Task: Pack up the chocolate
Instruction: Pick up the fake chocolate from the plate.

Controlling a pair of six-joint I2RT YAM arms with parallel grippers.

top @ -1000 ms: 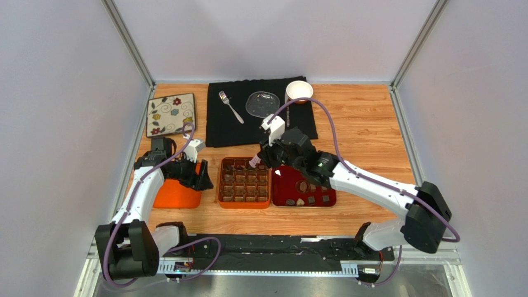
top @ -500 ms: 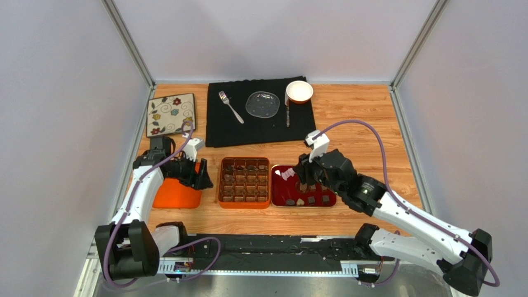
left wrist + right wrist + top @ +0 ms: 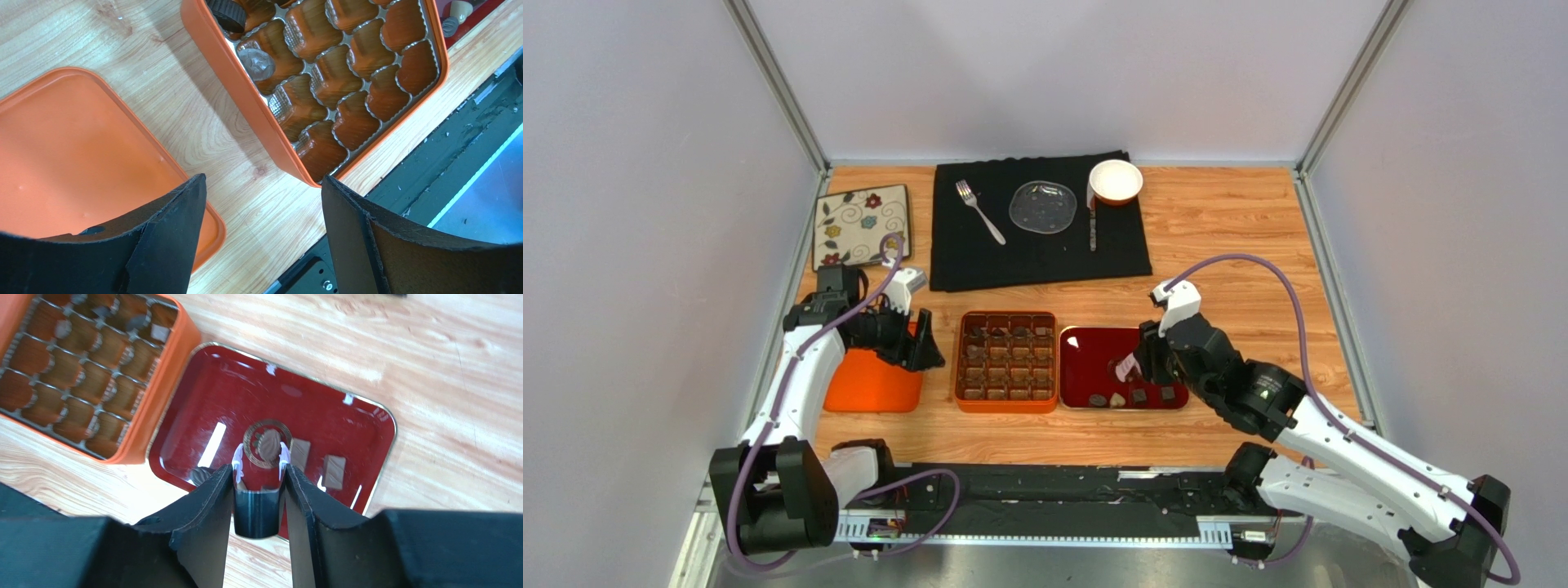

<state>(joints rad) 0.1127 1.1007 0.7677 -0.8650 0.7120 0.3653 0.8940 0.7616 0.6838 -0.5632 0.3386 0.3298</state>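
Note:
The orange box (image 3: 1008, 398) has a dark grid with a few chocolate pieces (image 3: 995, 331) in its far row. More chocolate pieces (image 3: 1140, 396) lie in the red tray (image 3: 1085, 355) to its right. My right gripper (image 3: 1133, 364) is shut on a black tong tool (image 3: 258, 511). The tool's white tips sit just above a round chocolate (image 3: 268, 444) in the tray (image 3: 202, 398). Square pieces (image 3: 333, 471) lie to its right. My left gripper (image 3: 261, 184) is open and empty. It hangs over bare wood between the orange lid (image 3: 80, 153) and the box (image 3: 245, 101).
A black cloth (image 3: 952, 251) at the back holds a fork (image 3: 979, 211), a glass plate (image 3: 1043, 205) and a white bowl (image 3: 1116, 181). A floral tile (image 3: 860, 226) lies at the back left. The orange lid (image 3: 873, 386) lies left of the box.
My right arm has swung right and nearer, from over the box's far right corner to over the red tray, still holding the tool. The left arm has not moved.

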